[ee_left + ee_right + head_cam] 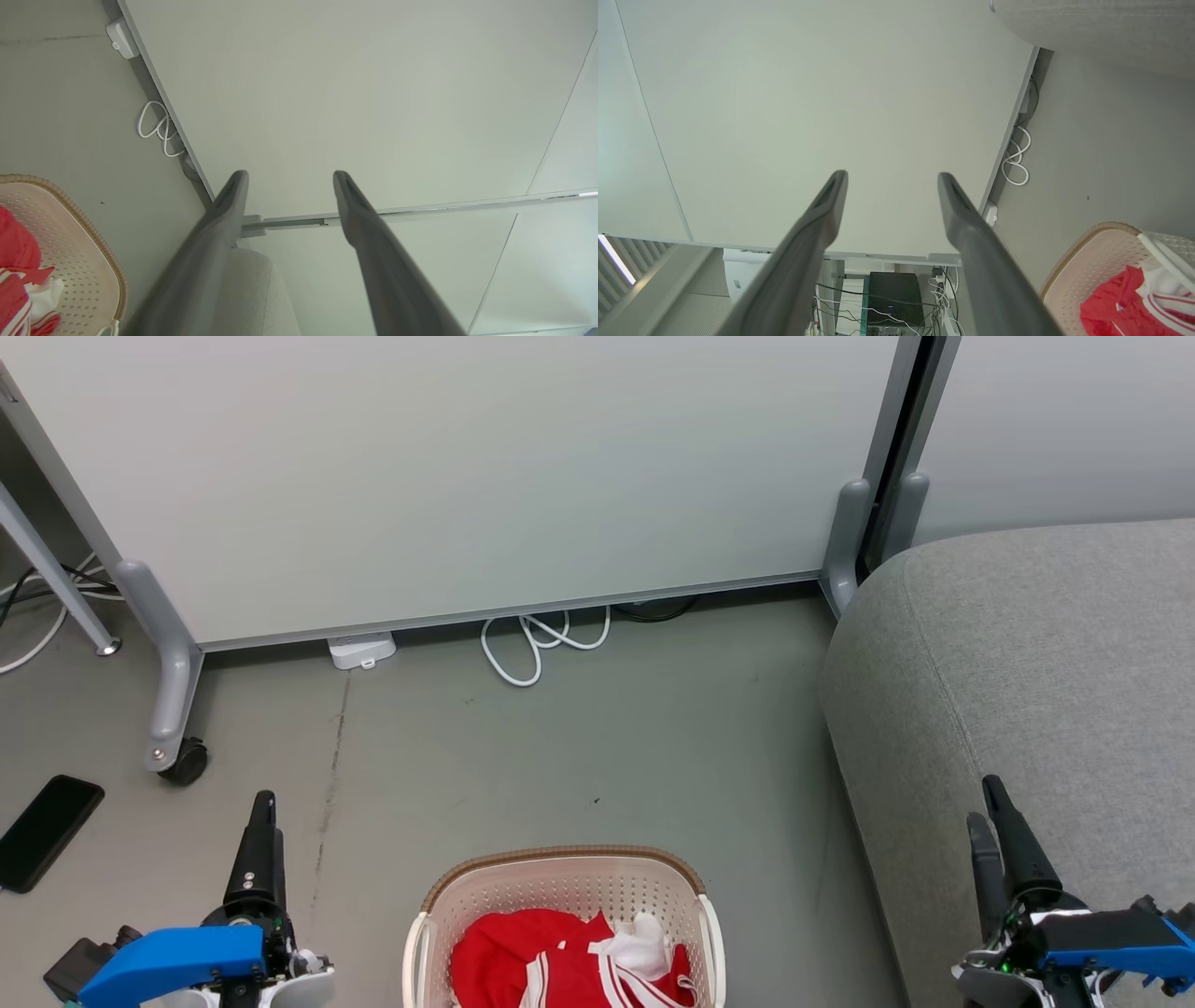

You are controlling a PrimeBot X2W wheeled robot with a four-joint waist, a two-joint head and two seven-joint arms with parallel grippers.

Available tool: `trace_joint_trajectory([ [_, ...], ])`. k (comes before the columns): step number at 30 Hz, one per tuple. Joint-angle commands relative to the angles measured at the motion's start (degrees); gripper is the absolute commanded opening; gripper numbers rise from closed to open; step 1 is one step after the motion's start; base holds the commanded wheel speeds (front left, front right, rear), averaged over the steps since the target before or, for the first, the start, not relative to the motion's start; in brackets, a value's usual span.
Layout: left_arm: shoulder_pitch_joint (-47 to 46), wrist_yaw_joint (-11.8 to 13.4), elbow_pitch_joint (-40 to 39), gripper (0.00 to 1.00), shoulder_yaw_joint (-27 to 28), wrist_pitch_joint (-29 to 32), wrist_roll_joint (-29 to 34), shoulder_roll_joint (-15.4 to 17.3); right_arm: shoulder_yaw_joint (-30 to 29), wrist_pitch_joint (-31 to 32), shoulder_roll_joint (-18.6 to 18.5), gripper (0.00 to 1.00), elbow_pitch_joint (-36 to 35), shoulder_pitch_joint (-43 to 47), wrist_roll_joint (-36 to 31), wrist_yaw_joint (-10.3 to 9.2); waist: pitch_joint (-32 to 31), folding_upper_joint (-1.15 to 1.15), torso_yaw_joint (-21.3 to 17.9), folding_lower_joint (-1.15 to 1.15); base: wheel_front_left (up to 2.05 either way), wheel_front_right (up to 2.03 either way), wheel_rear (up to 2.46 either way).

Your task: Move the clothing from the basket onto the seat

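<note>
The cream-white basket (560,863) stands on the floor at the bottom centre of the head view. Crumpled inside it lies the red clothing (513,957) with white stripe trim. The grey seat (1046,663) fills the right side. My left gripper (264,803) hovers left of the basket, and my right gripper (982,801) is over the seat's front edge. Both are open and hold nothing. In the left wrist view the left gripper (289,179) points at the wall panel, with basket (93,242) and clothing (16,242) at lower left. The right gripper (892,179) has basket (1073,247) and clothing (1115,303) at lower right.
A pale wall panel (467,476) on grey feet with a castor (187,761) runs along the back. A white cable (541,644) and a white adapter (362,650) lie at its base. A black phone (47,831) lies on the floor at far left.
</note>
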Motion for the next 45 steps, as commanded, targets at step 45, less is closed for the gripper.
trace_joint_trajectory([
  [45,-3.33,6.68,-5.42,1.0,-9.71,-9.9,51.46,1.07,6.5,-9.89,-0.49,1.0,-7.65,-2.07,-46.84,0.18,1.26,0.0,1.21,0.0,0.0,0.0,0.0],
])
